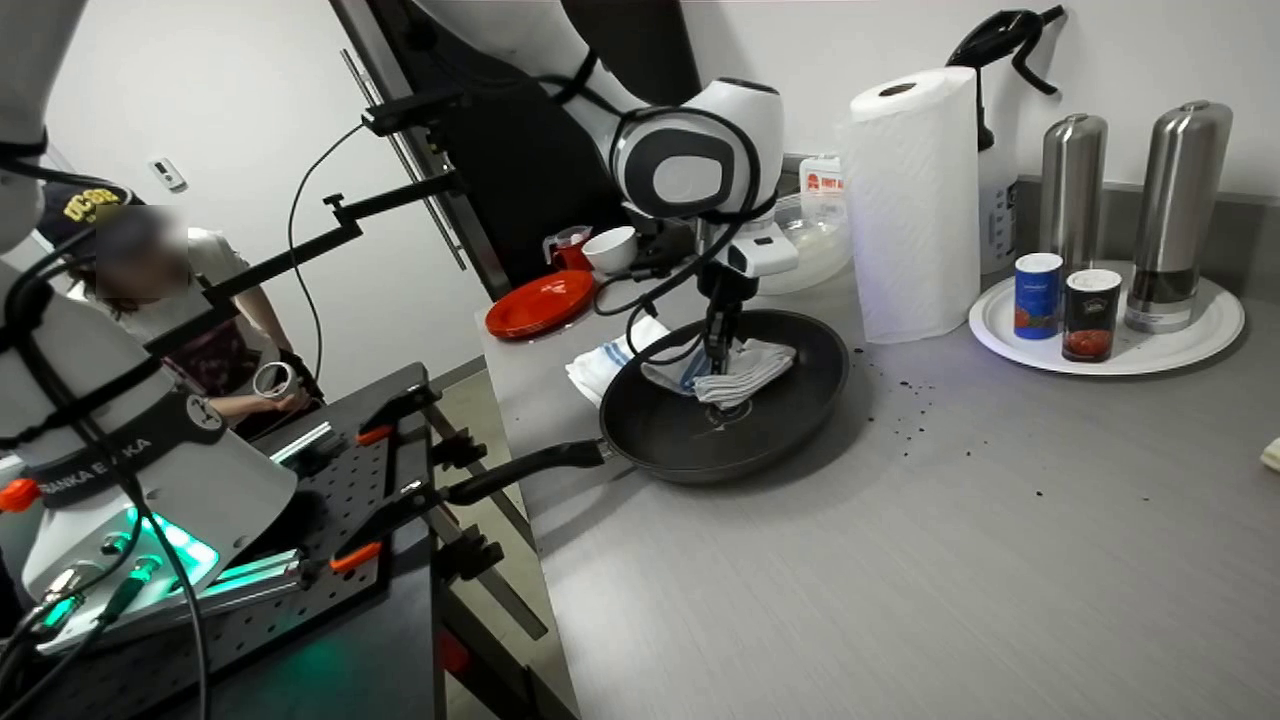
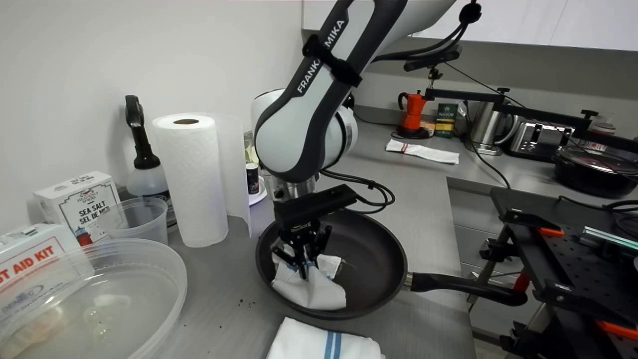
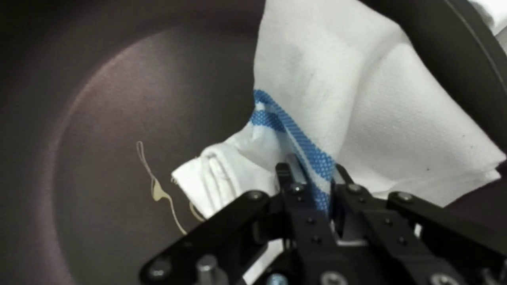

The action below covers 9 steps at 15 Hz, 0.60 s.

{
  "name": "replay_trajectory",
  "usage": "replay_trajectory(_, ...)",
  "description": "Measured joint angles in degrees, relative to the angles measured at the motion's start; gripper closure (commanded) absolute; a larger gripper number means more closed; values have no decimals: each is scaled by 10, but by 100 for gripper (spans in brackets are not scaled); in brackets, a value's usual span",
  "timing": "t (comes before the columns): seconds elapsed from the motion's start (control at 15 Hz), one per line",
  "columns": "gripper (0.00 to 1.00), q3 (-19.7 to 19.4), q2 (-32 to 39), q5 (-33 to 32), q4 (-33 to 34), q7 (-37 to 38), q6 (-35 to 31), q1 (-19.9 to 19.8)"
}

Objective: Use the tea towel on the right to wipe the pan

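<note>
White tea towel bunched inside a dark frying pan; a robot's black fingers pinch a blue-striped fold of it. In an exterior view the cloth lies on the pan's left and near-left, leaving the right of the pan floor bare. The step in hand looks like wiping. To do it well, the cloth should trail flat beneath the fingers, pressed lightly, in overlapping strokes toward the bare floor and over a thin pale mark, perhaps print, perhaps residue. Hard pushing could slide the pan, as nothing is seen holding it.

The handle juts past the edge of the counter in both exterior views, so strokes that way call for care. A paper towel roll stands near the far-left rim; a second folded towel lies just beside the near rim.
</note>
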State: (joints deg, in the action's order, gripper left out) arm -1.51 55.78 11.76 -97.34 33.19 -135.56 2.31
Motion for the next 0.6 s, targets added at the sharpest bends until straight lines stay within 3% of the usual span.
replay_trajectory(0.6, 97, 62, 1, 136, 61, -101, 168, -96)
